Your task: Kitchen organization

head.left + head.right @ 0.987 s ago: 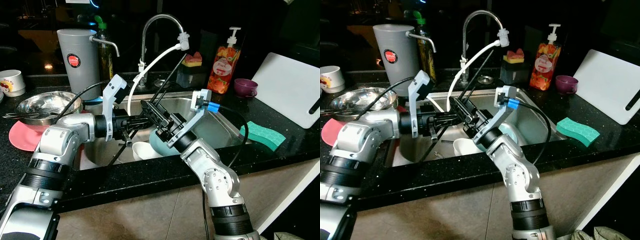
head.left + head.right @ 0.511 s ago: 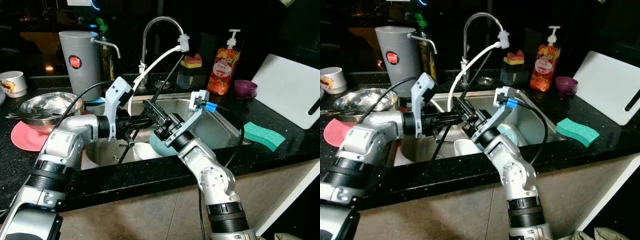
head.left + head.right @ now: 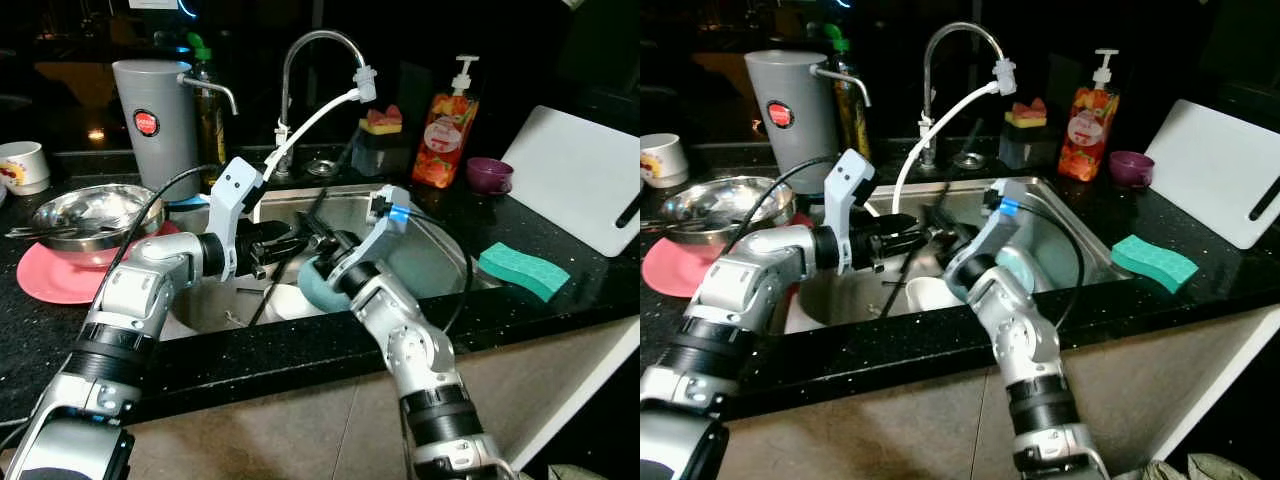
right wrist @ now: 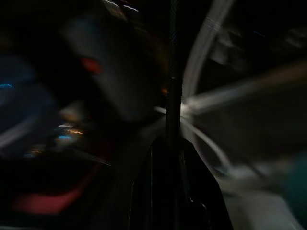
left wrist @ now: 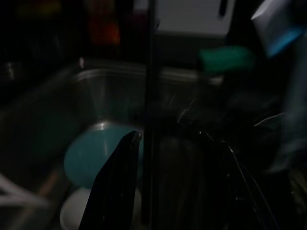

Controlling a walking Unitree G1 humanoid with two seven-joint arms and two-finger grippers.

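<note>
Dark kitchen, black speckled counter point(image 3: 330, 345) around a steel sink point(image 3: 440, 262). Right gripper point(image 4: 168, 139) clamps a thin black rod point(image 3: 312, 207); left gripper point(image 3: 285, 240), jaws parted, flanks it. Teal bowl point(image 3: 312, 285) lies at 6 o'clock below. Judged step: hand-over; next, left draws away.

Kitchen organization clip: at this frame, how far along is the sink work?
Early. Nothing looks put away. In hand: both the left gripper and right gripper meet over the sink around a thin black rod. Left: the teal bowl and white dish in the sink, plus the steel bowl on the pink plate.
</note>
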